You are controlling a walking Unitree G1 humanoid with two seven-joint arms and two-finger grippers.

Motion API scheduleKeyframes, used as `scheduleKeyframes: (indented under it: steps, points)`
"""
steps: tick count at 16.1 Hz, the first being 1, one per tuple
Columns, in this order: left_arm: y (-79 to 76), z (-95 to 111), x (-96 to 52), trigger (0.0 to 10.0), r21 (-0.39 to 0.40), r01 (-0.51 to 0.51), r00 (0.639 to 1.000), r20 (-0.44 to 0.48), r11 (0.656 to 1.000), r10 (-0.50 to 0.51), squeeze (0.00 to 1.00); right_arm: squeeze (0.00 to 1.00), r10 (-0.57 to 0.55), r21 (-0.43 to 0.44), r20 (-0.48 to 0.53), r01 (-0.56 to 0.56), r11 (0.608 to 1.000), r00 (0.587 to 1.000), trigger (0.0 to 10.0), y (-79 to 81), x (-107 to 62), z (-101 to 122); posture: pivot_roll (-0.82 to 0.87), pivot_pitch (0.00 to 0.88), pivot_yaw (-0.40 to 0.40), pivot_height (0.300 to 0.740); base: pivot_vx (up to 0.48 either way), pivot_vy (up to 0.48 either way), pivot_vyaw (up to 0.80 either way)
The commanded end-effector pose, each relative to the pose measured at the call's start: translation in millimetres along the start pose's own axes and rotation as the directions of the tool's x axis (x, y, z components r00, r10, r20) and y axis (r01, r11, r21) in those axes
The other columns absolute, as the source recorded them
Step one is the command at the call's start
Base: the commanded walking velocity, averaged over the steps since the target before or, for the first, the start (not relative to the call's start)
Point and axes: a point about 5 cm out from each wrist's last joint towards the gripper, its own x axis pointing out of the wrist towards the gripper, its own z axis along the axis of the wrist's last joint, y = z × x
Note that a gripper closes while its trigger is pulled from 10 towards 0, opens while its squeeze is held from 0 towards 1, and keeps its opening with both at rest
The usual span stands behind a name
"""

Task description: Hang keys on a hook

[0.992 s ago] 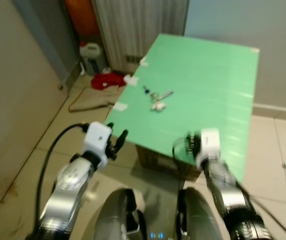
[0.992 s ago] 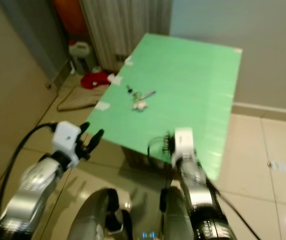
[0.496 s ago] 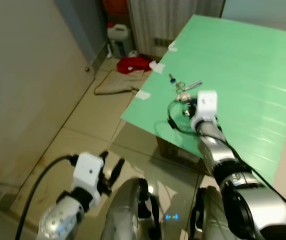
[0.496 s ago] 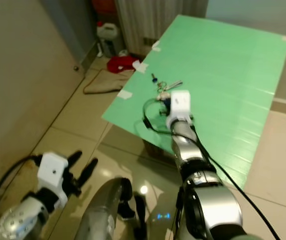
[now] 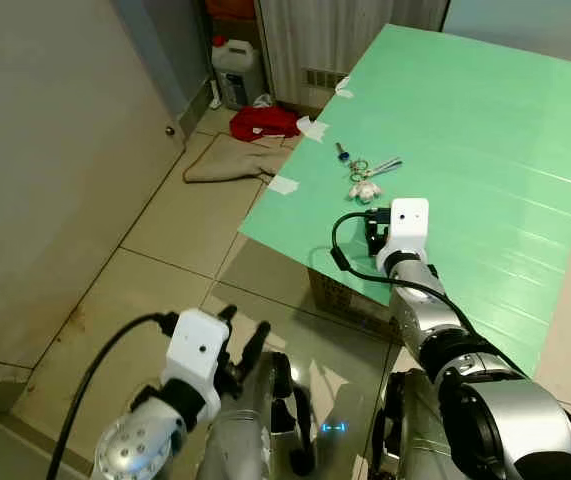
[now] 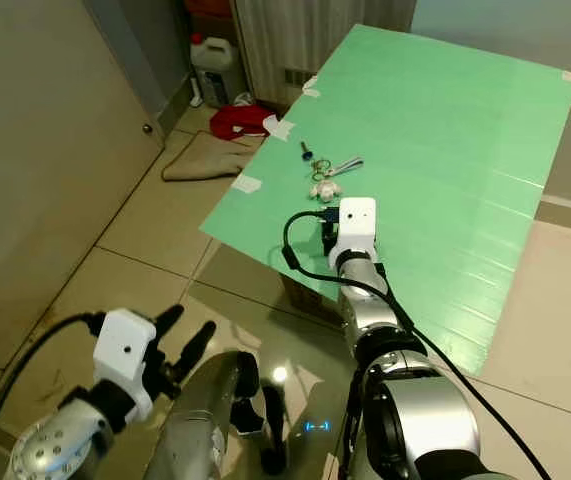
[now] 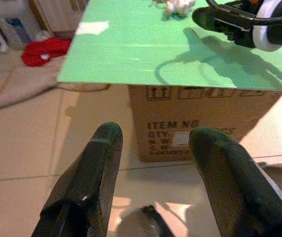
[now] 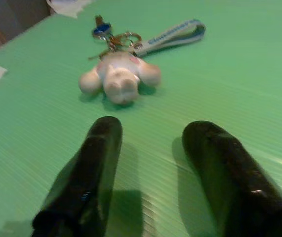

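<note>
The right gripper (image 8: 150,173), fingers apart, hovered over the green worktop (image 5: 485,130) near the keys (image 8: 123,64) at frame centre; the left gripper (image 7: 153,173), fingers also apart, hung lower left.

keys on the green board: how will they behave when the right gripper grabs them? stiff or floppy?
Likely floppy: the keys are loose parts, a plush toy, rings and a strap, so they should dangle, not lift as one. Probably light. The green board looks smooth, so a nudge from the open right gripper may slide them.
</note>
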Motion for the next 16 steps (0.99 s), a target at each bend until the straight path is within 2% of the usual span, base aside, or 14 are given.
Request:
scheduleKeyframes:
  steps: [1, 4, 9, 10, 11, 13, 16]
  points:
    - [1.1, -5.6, -2.0, 10.0, 0.018, -0.020, 0.999, -0.036, 1.000, 0.021, 0.00, 1.00, 0.018, 0.005, -0.009, -0.017, 1.000, 1.000, 10.0, 6.8, -0.7, -2.2, 0.22, 0.251, 0.142, 0.641, 0.000, 0.000, 0.00]
    - [-7.9, -3.5, -2.4, 10.0, 0.024, -0.011, 1.000, -0.029, 1.000, 0.012, 0.00, 1.00, 0.023, 0.005, 0.014, -0.024, 1.000, 1.000, 10.0, 7.7, 4.4, 8.6, 0.24, 0.260, 0.126, 0.641, 0.000, 0.000, 0.00]
    - [-23.7, -5.4, -15.2, 10.0, 0.005, -0.019, 0.999, -0.045, 1.000, 0.019, 0.00, 1.00, 0.025, 0.000, 0.040, -0.025, 1.000, 0.999, 10.0, 15.3, 12.8, 27.9, 0.31, 0.293, 0.118, 0.641, 0.000, 0.000, 0.00]
    - [-24.3, -5.3, -15.9, 10.0, 0.004, -0.021, 0.999, -0.046, 1.000, 0.021, 0.00, 0.79, 0.024, -0.007, 0.039, -0.024, 1.000, 0.999, 10.0, 16.0, 13.7, 29.7, 0.31, 0.295, 0.118, 0.641, 0.000, 0.000, 0.00]
    - [-25.7, -5.0, -17.3, 10.0, 0.002, -0.026, 0.999, -0.047, 1.000, 0.026, 0.00, 0.00, 0.024, -0.010, 0.035, -0.024, 1.000, 0.999, 10.0, 16.9, 15.4, 32.8, 0.32, 0.298, 0.113, 0.641, 0.000, 0.000, 0.00]
    - [-28.7, -4.0, -23.5, 10.0, -0.006, -0.044, 0.998, -0.055, 0.999, 0.044, 0.00, 0.00, 0.030, -0.016, 0.021, -0.030, 0.999, 0.999, 10.0, 21.3, 20.3, 42.9, 0.36, 0.322, 0.110, 0.641, 0.000, 0.000, 0.00]
    - [-33.9, -3.7, -27.5, 10.0, -0.011, -0.052, 0.997, -0.064, 0.999, 0.051, 0.00, 0.00, 0.034, -0.022, -0.003, -0.034, 0.999, 0.999, 10.0, 23.0, 20.7, 41.7, 0.37, 0.337, 0.103, 0.641, 0.000, 0.000, 0.00]
